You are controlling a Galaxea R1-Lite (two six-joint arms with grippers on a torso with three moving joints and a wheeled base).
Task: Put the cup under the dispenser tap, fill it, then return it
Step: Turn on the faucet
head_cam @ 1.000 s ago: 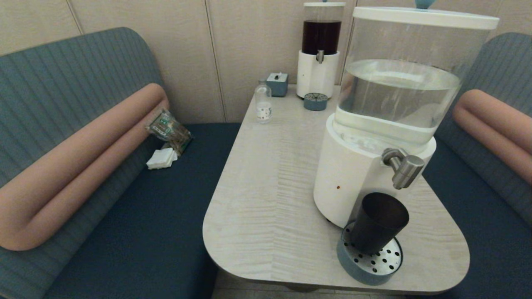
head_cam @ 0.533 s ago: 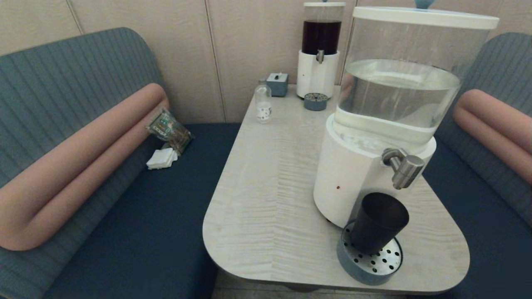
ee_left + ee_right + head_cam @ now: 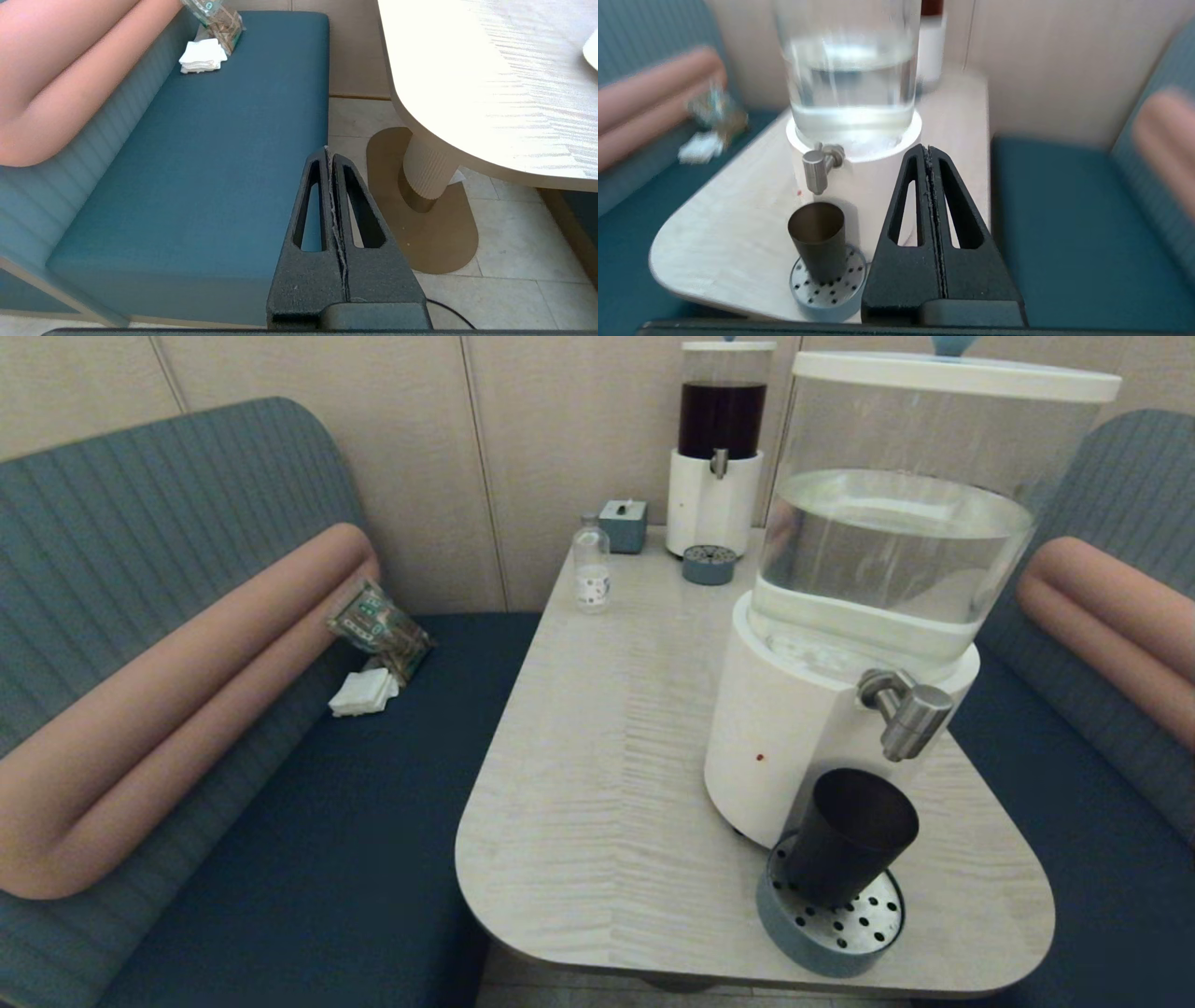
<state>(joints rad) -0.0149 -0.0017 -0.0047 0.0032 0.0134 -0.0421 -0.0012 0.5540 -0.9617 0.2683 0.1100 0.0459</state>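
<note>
**Cup waiting under the tap**

The cup (image 3: pixel 850 840) is standing upright on the perforated drip tray (image 3: pixel 831 919), directly beneath the dispenser tap (image 3: pixel 907 712), ready to catch water. The right gripper (image 3: pixel 929 154) is hanging off the table (image 3: pixel 597 784) with fingers pressed together; the left gripper (image 3: pixel 327 154), likewise closed, is idling over the bench.

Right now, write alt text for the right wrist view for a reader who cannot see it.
A dark brown tumbler stands upright on a round perforated drip tray, directly below the brushed-steel tap of a white-based water dispenser. The right gripper, fingers shut and empty, is in the foreground beside the dispenser, apart from the tumbler.
</note>
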